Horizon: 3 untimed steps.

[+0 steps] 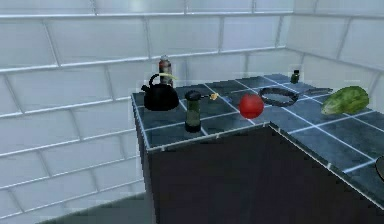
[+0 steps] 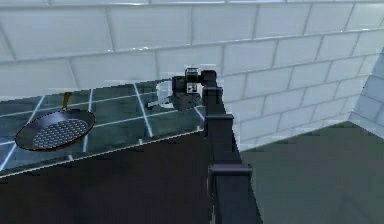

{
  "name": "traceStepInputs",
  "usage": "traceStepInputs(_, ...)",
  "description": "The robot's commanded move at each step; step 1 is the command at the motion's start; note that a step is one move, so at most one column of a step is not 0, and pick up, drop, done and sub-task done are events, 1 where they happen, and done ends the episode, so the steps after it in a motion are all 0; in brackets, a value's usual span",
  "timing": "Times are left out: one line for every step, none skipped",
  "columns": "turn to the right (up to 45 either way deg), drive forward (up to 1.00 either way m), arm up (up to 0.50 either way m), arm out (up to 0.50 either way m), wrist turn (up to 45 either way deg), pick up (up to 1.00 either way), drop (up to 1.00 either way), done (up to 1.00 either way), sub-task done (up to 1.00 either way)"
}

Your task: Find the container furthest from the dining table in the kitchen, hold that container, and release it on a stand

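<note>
You've got the tiled counter (image 1: 325, 135) against the brick wall. The arm (image 2: 221, 140) reaches over its right end, frying pan (image 2: 55, 128) to the left. A black kettle (image 1: 160, 95) sits at the far left corner, a dark green container (image 1: 193, 110) just right of it. Gripper (image 2: 160, 98) is above the countertop; you can't tell finger state or whether it holds anything.

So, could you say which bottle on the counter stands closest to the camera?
The dark one beside the black kettle; the bottle behind the kettle and the small far one stand by the wall.
</note>
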Motion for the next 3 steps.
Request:
traceStepInputs(0.0,0.0,0.06,0.0,0.0,0.0,0.0,0.0,0.0)
traceStepInputs(0.0,0.0,0.0,0.0,-45.0,0.0,0.0,0.0,0.0)
traceStepInputs(0.0,0.0,0.0,0.0,-45.0,0.0,0.0,0.0,0.0)
